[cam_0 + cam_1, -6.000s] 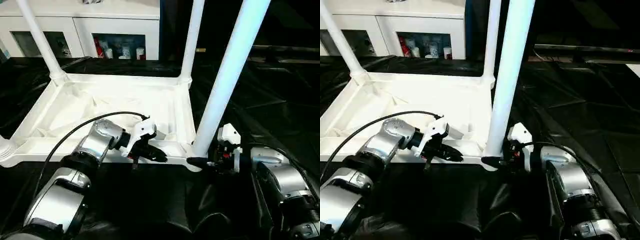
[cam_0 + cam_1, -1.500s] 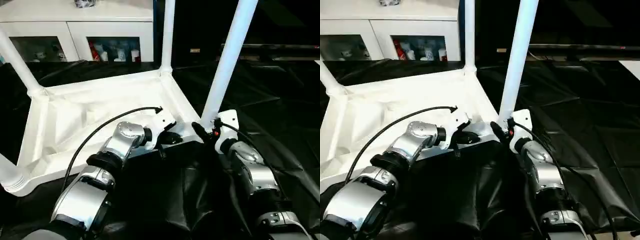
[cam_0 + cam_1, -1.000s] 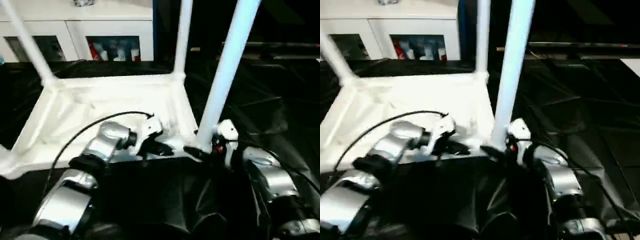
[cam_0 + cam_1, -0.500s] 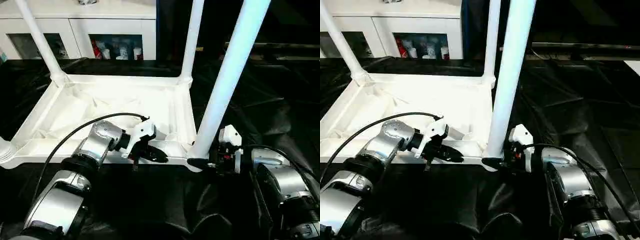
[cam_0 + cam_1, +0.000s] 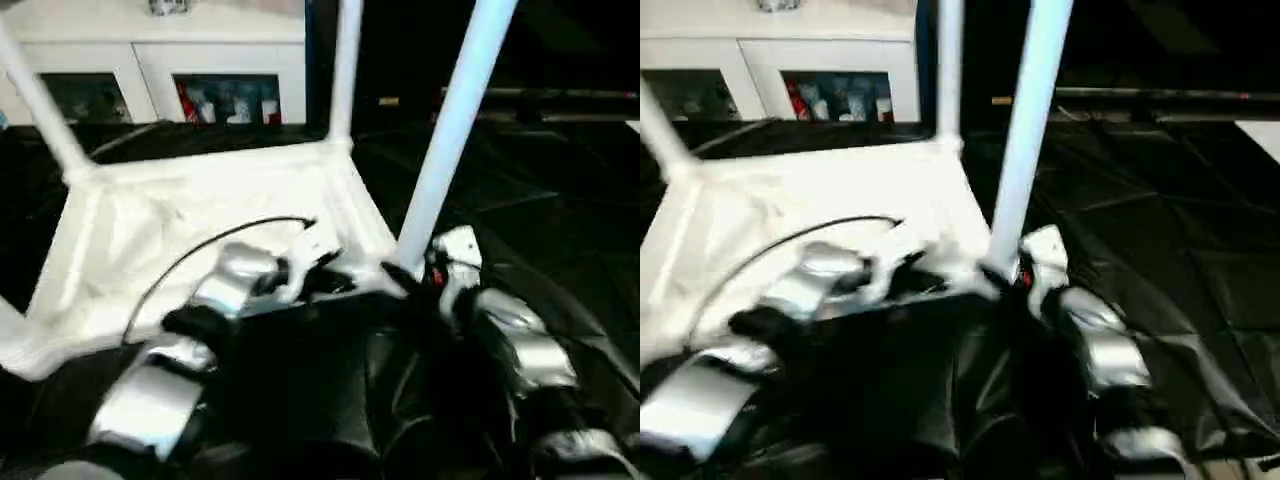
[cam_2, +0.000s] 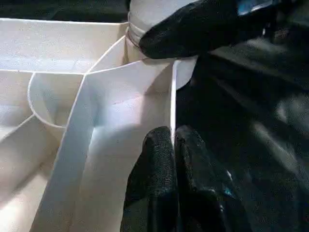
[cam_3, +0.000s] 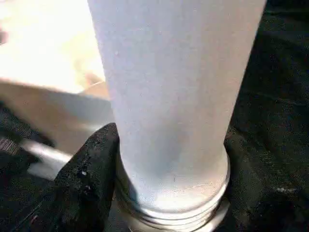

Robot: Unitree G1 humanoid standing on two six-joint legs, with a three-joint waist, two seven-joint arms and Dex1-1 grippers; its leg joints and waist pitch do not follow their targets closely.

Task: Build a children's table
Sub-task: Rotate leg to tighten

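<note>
The tabletop [image 5: 200,215] lies upside down on the black-covered bench [image 5: 560,220], legs pointing up. The left hand [image 6: 173,145] is pinched closed on the thin near rim of the tabletop, while the right hand [image 7: 169,193] clasps the base of the near right leg [image 5: 450,130], one black finger on either side of it.
</note>
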